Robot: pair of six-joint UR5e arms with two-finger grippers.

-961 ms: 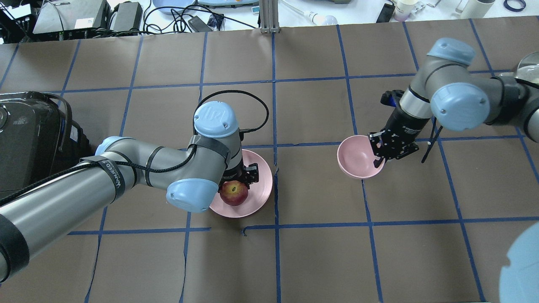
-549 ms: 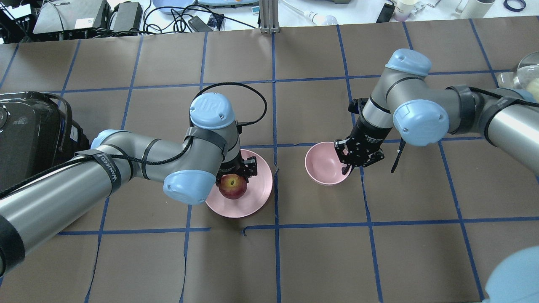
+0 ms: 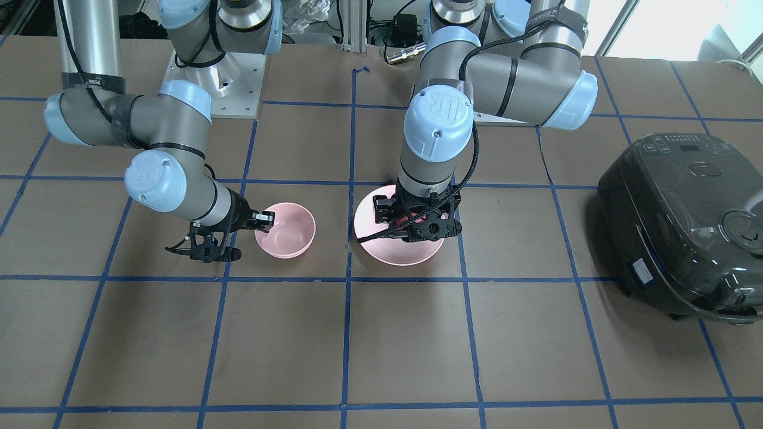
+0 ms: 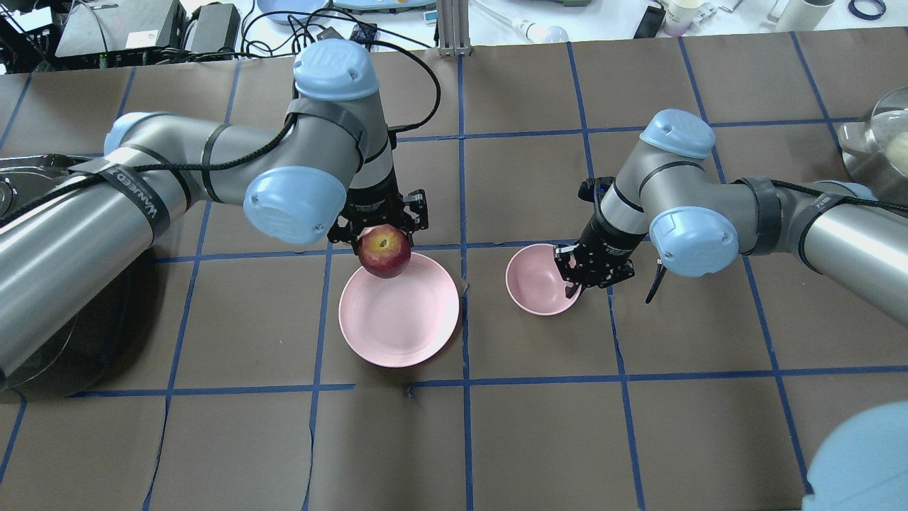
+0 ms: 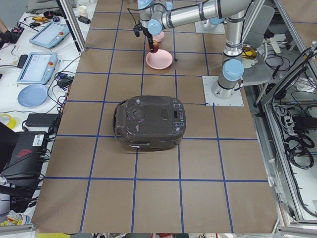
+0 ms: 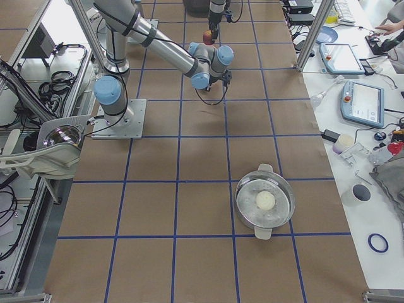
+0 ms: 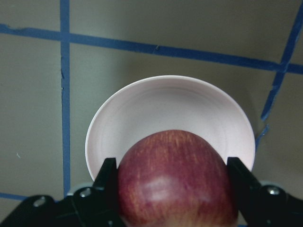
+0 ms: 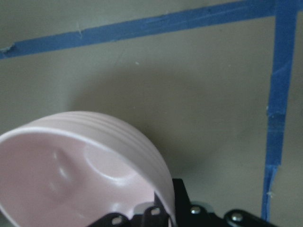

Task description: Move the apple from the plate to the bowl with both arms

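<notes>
The red apple [image 4: 384,253] is gripped in my left gripper [image 4: 383,228], which holds it in the air above the far edge of the wide pink plate [image 4: 408,323]. In the left wrist view the apple [image 7: 177,182] sits between both black fingers [image 7: 108,176] with the plate [image 7: 165,101] bare below. My right gripper [image 4: 576,275] is shut on the right rim of the small pink bowl [image 4: 533,280], just right of the plate. The right wrist view shows the bowl [image 8: 71,175] tilted, its rim pinched at the bottom. In the front view the bowl [image 3: 292,235] and plate [image 3: 372,229] stand side by side.
A black rice cooker [image 3: 685,226] stands at the robot's left end of the table. A steel pot [image 6: 265,202] with a pale round thing inside stands at the robot's right end. Blue tape lines grid the brown tabletop.
My left gripper has lifted the apple off the plate and carried it up and toward the far side. My right gripper has moved the bowl left, closer to the plate.
</notes>
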